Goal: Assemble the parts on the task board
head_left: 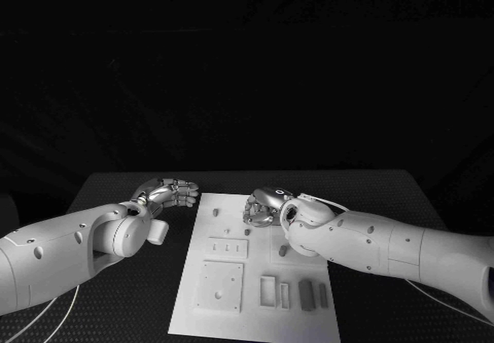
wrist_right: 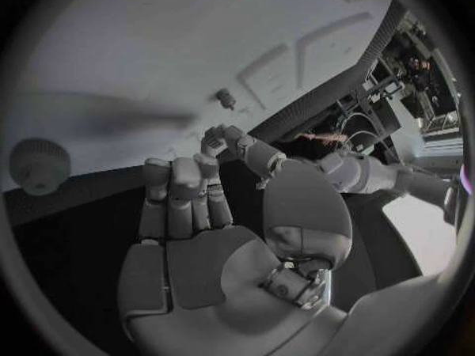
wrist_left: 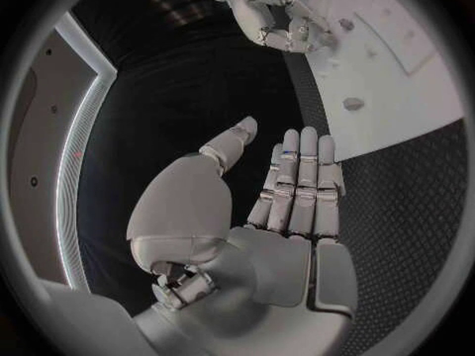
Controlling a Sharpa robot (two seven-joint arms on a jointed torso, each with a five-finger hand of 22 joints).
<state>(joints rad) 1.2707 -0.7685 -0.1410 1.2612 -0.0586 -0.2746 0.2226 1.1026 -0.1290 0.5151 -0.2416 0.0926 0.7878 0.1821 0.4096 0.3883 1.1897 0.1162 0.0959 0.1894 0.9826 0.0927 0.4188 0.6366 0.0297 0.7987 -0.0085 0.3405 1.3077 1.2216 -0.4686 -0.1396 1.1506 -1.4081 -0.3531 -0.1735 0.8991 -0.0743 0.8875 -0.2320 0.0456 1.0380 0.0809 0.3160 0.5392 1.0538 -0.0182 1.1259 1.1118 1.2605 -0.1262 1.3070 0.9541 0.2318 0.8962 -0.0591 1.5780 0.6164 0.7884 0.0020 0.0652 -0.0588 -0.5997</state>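
Looking down from the head view, I see the task board [head_left: 258, 286] lying flat mid-bench [head_left: 123, 193], its near half carrying flat plates and a row of small parts [head_left: 305, 293] near its right edge. My left hand [head_left: 170, 191] sits just off the board's far-left corner, over bare bench, touching nothing I can make out. My right hand [head_left: 263, 207] is over the board's far end, fingers curled down toward the surface; a small part [head_left: 215, 212] lies on the board between the two hands.

Left wrist view: left hand [wrist_left: 287, 190] has its fingers [wrist_left: 309, 162] straight and side by side, thumb apart, nothing in them, so released. It's over black bench, with the board edge [wrist_left: 396, 103] just beside it. A small round part [wrist_left: 353, 103] lies near that edge. The right hand [wrist_left: 277, 16] shows further along, fingers bent over the board.

Right wrist view: right hand [wrist_right: 213, 206] hovers over the board [wrist_right: 149, 55], fingers [wrist_right: 183, 178] curled in, thumb tip close to the fingertips. I can't tell whether anything is pinched between them. A small peg-like part [wrist_right: 226, 96] stands on the board just beyond the fingertips, and a round knob-like part [wrist_right: 39, 164] sits off to one side.
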